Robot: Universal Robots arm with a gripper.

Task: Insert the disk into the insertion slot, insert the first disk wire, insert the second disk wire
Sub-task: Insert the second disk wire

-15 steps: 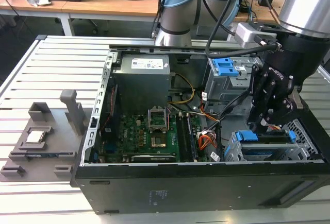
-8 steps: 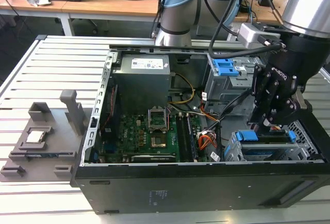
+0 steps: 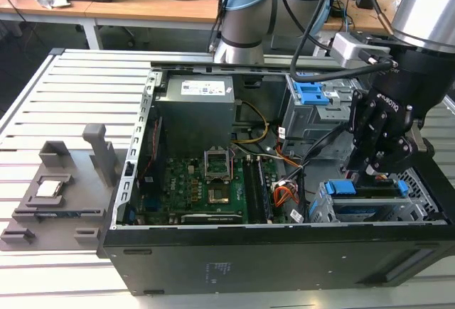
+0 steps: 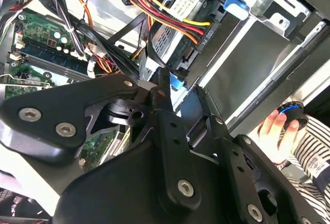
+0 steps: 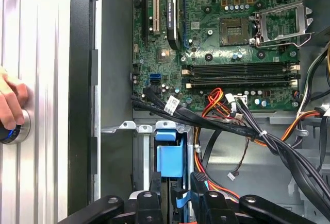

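The disk (image 3: 340, 187), with its blue bracket, sits inside the silver insertion slot (image 3: 320, 209) at the case's front corner on the exterior view's right. My gripper (image 3: 373, 174) hangs just above its rear end. In the second wrist view my gripper (image 4: 180, 92) is part open around the blue plug (image 4: 176, 84) of a disk wire, close to the disk's end face (image 4: 167, 44). A black plug (image 4: 200, 32) with red and yellow wires sits at that same face. In the first wrist view the blue wire (image 5: 180, 201) runs between my fingers beside the blue bracket (image 5: 169, 159).
A bundle of black, red and orange cables (image 5: 242, 131) crosses the case just beside the slot. The motherboard (image 3: 206, 181) and the power supply (image 3: 195, 106) fill the case's middle. A taller grey cage with a blue latch (image 3: 311, 96) stands behind. A person's hand (image 5: 11, 105) rests on a round button outside the case.
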